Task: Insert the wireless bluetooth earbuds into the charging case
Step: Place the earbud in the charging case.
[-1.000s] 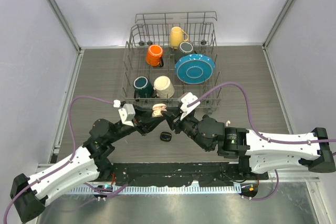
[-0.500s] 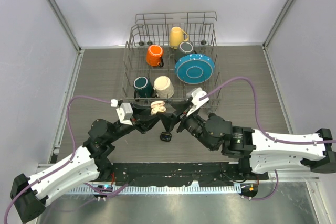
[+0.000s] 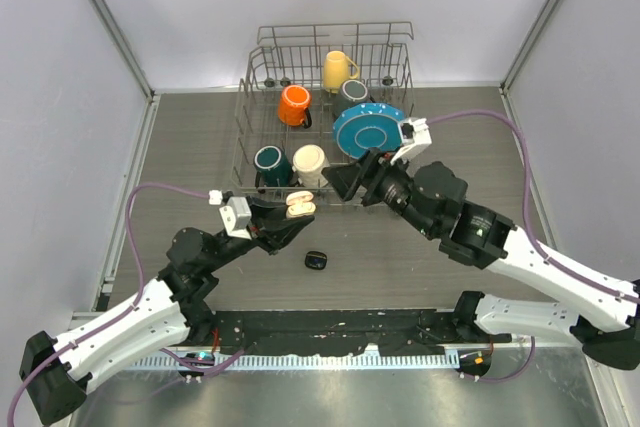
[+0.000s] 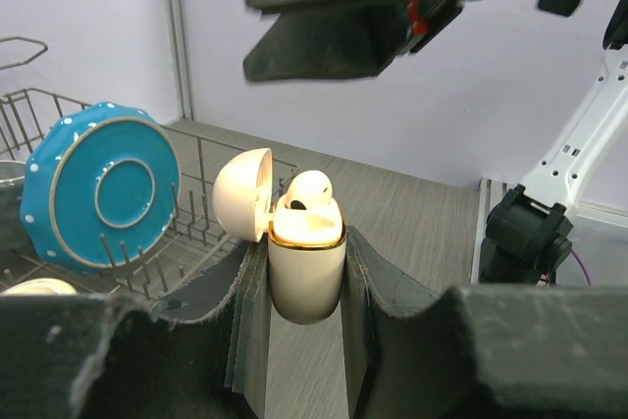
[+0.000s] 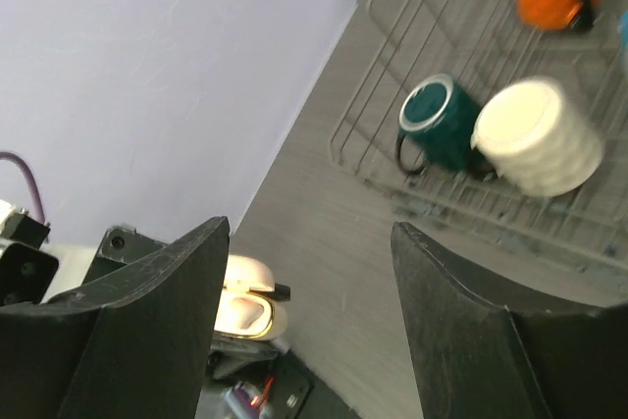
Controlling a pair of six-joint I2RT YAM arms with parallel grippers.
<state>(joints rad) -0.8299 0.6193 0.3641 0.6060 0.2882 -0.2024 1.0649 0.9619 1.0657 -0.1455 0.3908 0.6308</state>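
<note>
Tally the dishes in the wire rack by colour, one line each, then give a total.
Yellow mug: 1
Orange mug: 1
Grey mug: 1
Teal mug: 1
Cream mug: 1
Blue plate: 1
Total: 6

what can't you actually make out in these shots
- Left wrist view: the second slot of the charging case held by the left hand, hidden by the seated white earbud and the rim.
- Top view: the small black item on the table, too small to tell case from earbud.
- Right wrist view: the case half hidden behind a finger of the open right hand; the cream mug blurred.
</note>
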